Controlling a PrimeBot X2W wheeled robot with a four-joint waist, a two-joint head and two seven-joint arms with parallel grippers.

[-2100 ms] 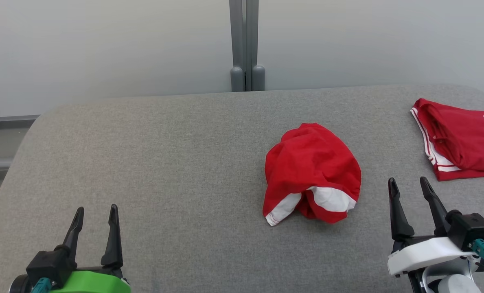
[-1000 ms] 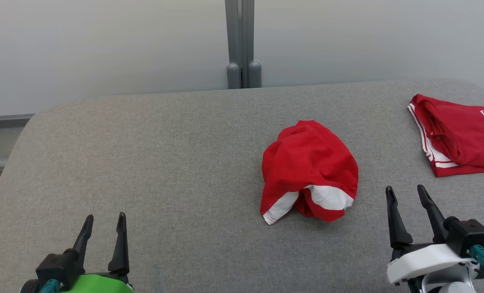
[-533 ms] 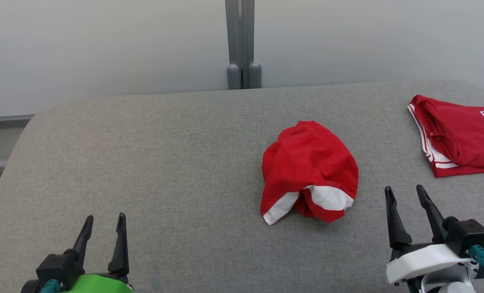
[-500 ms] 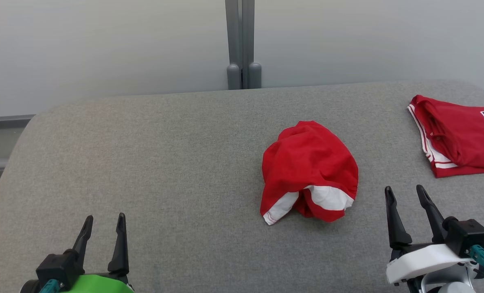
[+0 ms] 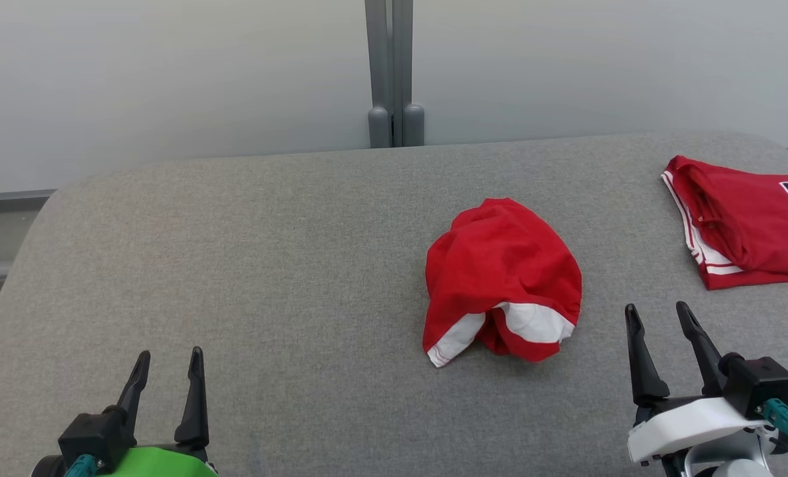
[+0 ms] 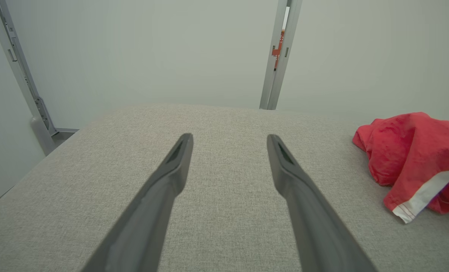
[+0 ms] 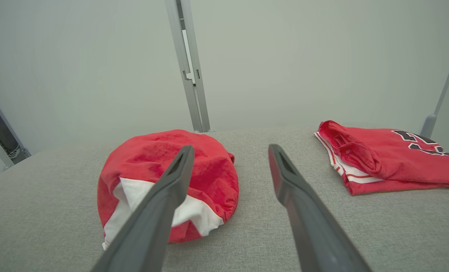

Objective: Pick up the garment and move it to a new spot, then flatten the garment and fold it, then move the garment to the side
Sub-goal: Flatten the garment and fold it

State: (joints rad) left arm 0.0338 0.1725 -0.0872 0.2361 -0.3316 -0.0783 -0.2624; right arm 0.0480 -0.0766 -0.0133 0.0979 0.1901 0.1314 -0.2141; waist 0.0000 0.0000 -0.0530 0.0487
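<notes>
The garment point(image 5: 503, 278) is a crumpled red heap with white trim, lying right of centre on the grey padded table point(image 5: 268, 265). In the left wrist view the garment point(image 6: 413, 158) sits at the right edge; in the right wrist view the garment point(image 7: 160, 177) lies ahead and to the left. My left gripper point(image 5: 167, 361) hovers open at the lower left, far from the cloth. Near the lower right, my right gripper point(image 5: 657, 315) stands open just right of the heap, holding nothing. The left gripper point(image 6: 230, 139) and right gripper point(image 7: 230, 151) both show spread fingers.
A folded red jersey point(image 5: 745, 222) with white stripes and dark lettering lies at the table's far right edge, also the jersey point(image 7: 383, 158) in the right wrist view. A grey post point(image 5: 394, 73) stands against the pale wall behind the table.
The head camera has shifted slightly; the left gripper sits a little lower in the picture than two seconds ago. The garment and jersey lie as before.
</notes>
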